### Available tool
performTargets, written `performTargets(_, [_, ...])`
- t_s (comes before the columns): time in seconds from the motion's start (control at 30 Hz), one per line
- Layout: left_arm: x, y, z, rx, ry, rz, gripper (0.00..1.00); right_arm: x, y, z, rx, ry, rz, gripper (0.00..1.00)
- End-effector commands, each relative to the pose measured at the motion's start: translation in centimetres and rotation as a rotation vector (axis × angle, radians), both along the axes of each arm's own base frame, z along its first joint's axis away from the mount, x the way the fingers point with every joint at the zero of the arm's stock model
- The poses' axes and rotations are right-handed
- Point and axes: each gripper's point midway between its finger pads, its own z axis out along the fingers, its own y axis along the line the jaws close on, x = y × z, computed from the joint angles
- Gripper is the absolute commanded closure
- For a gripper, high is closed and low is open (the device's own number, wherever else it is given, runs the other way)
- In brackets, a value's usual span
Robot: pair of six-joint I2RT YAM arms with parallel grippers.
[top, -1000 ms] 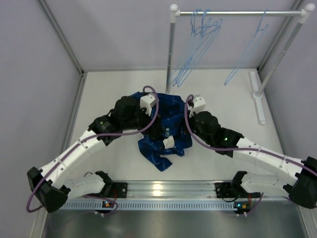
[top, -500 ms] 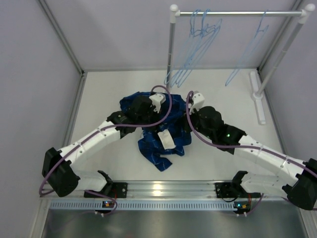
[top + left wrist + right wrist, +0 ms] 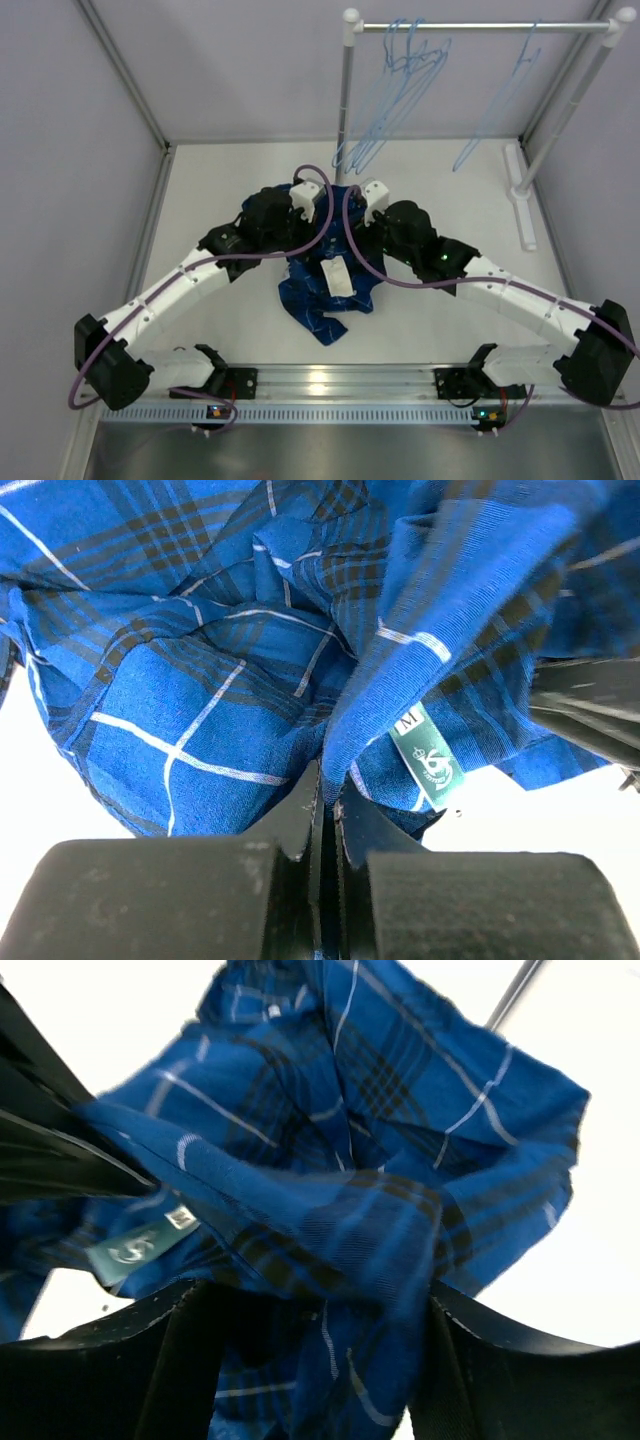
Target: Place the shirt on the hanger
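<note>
Grasping stage, it seems: the shirt [image 3: 330,285] sits bunched at the middle of the surface [image 3: 225,175]. The left gripper [image 3: 325,792] has its jaws pinched on a fold. The right gripper [image 3: 315,1305] has its jaws apart around cloth. Next, the collar likely needs spreading for a hanger [image 3: 412,58] at one o'clock.

shirt [image 3: 330,292]: woven cloth, matt, soft, heavily creased; plaid lines woven in.
size label [image 3: 428,762]: green woven tape, slight sheen.
2nd label [image 3: 338,278]: white, cloth or paper, can't tell.
left gripper [image 3: 322,792]: black plastic, matt, fine-grained surf.
right gripper [image 3: 318,1345]: black plastic too, smoother, faint sheen on edges.
arms [image 3: 170,295]: white plastic shells, semi-gloss; joints black, matt.
cables [image 3: 250,257]: purple sheath, smooth.
hangers [image 3: 405,60]: thin wire, pale-blue coat.
rail [image 3: 480,27]: bare metal, shiny.
table [image 3: 220,190]: white, smooth, matt.
base rail [image 3: 340,380]: alu extrusion, brushed, reflective.
</note>
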Motion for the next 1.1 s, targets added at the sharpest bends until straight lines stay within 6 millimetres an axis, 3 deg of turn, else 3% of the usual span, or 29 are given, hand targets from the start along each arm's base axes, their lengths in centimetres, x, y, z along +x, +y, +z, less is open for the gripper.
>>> performTargets(0.0, [-0.3, -0.2, 0.7, -0.045, -0.013, -0.009, 1.0, 1.0, 0.2, 1.1, -0.054, -0.063, 0.033, 0.4])
performTargets(0.1, [-0.5, 0.6, 1.5, -0.048, -0.034, 0.026, 1.0, 1.5, -0.3, 0.5, -0.086, -0.071, 0.007, 0.41])
performTargets(0.17, [-0.2, 1.5, 2.8, -0.051, -0.062, 0.069, 1.0, 1.7, -0.2, 0.2, -0.073, -0.052, -0.006, 0.63])
performTargets(0.23, [0.2, 2.0, 4.0, -0.061, -0.085, 0.101, 1.0, 1.7, -0.1, -0.4, -0.055, -0.014, -0.036, 0.76])
performTargets(0.27, [0.9, 2.7, 4.1, -0.051, -0.096, 0.139, 1.0, 1.8, -0.2, -1.1, -0.058, 0.006, -0.051, 0.77])
performTargets(0.3, [1.5, 3.3, 3.9, -0.034, -0.105, 0.177, 1.0, 1.8, -0.6, -1.5, -0.064, 0.017, -0.077, 0.76])
performTargets(0.4, [3.0, 3.6, 2.1, -0.013, -0.101, 0.209, 1.0, 0.7, -1.1, -2.0, -0.033, 0.059, -0.09, 0.39])
performTargets(0.43, [2.9, 3.3, 0.7, -0.009, -0.073, 0.206, 1.0, 0.2, -1.3, -1.9, -0.02, 0.072, -0.083, 0.32])
performTargets(0.53, [2.5, 1.2, -0.2, -0.075, -0.037, 0.131, 1.0, -1.3, -2.5, 0.6, 0.02, 0.073, -0.079, 0.11])
performTargets(0.6, [2.6, 0.5, -0.4, -0.095, -0.031, 0.108, 1.0, -1.8, -3.6, 3.2, 0.038, 0.063, -0.114, 0.04])
performTargets(0.63, [2.7, 0.5, -0.4, -0.091, -0.033, 0.105, 1.0, -2.1, -4.4, 5.5, 0.051, 0.078, -0.146, 0.04])
performTargets(0.7, [2.8, 0.4, -0.5, -0.083, -0.035, 0.095, 1.0, -2.2, -5.4, 7.9, 0.063, 0.077, -0.191, 0.02])
performTargets(0.73, [2.8, 0.4, -0.6, -0.08, -0.036, 0.095, 1.0, -2.4, -5.7, 10.7, 0.112, 0.056, -0.209, 0.02])
performTargets(0.8, [3.0, 0.4, -0.6, -0.08, -0.035, 0.101, 1.0, -2.2, -7.7, 12.5, 0.12, 0.03, -0.303, 0.02])
performTargets(0.83, [3.0, 0.2, -0.7, -0.083, -0.028, 0.1, 1.0, -2.1, -8.8, 14.3, 0.163, 0.007, -0.361, 0.01])
performTargets(0.93, [2.6, 0.0, -1.1, -0.096, -0.005, 0.092, 1.0, 0.0, -14.9, 17.3, 0.164, -0.104, -0.699, 0.0])
performTargets(1.0, [2.3, -0.5, -0.9, -0.122, 0.0, 0.067, 1.0, 2.0, -19.5, 17.9, 0.098, -0.173, -0.951, 0.01])
performTargets(1.03, [2.2, -0.6, -0.8, -0.13, 0.006, 0.068, 1.0, 2.6, -21.1, 19.3, 0.113, -0.197, -1.018, 0.0])
performTargets(1.07, [2.2, -0.7, -0.6, -0.136, 0.005, 0.062, 1.0, 4.3, -21.3, 18.7, 0.079, -0.18, -1.04, 0.01])
